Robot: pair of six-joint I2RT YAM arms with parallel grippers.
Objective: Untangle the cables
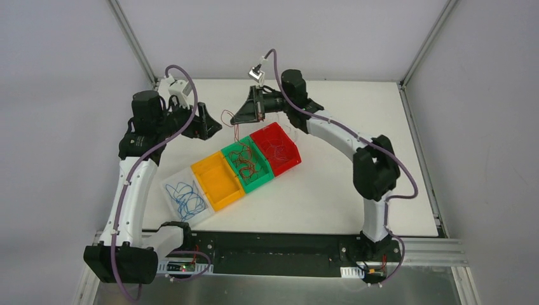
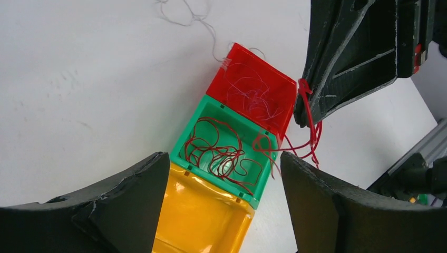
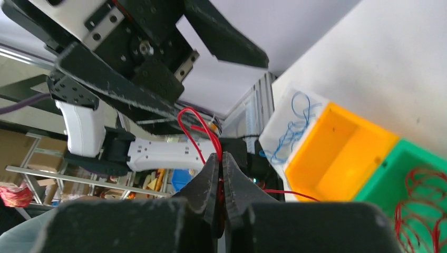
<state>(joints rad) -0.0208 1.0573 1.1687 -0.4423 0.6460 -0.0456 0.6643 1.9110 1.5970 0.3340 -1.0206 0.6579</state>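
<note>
My right gripper (image 1: 236,118) is shut on a bright red cable (image 2: 312,126) and holds it in the air above the far end of the bins; the wire loops out above the closed tips (image 3: 220,158) and hangs down below them. My left gripper (image 1: 208,126) is open and empty, close to the left of the right one; its fingers (image 2: 132,200) frame the bins below. Dark red-brown cables (image 2: 221,150) lie in the green bin (image 1: 266,181). White cables (image 2: 253,95) lie in the red bin (image 1: 289,162). Blue cables (image 1: 185,196) lie in the clear bin (image 1: 166,184).
A yellow bin (image 1: 219,184) with nothing in it sits between the clear and the green bin, all four in one diagonal row. A loose white wire (image 2: 184,15) lies on the white table (image 1: 356,190) beyond the red bin. The frame posts stand at the far corners.
</note>
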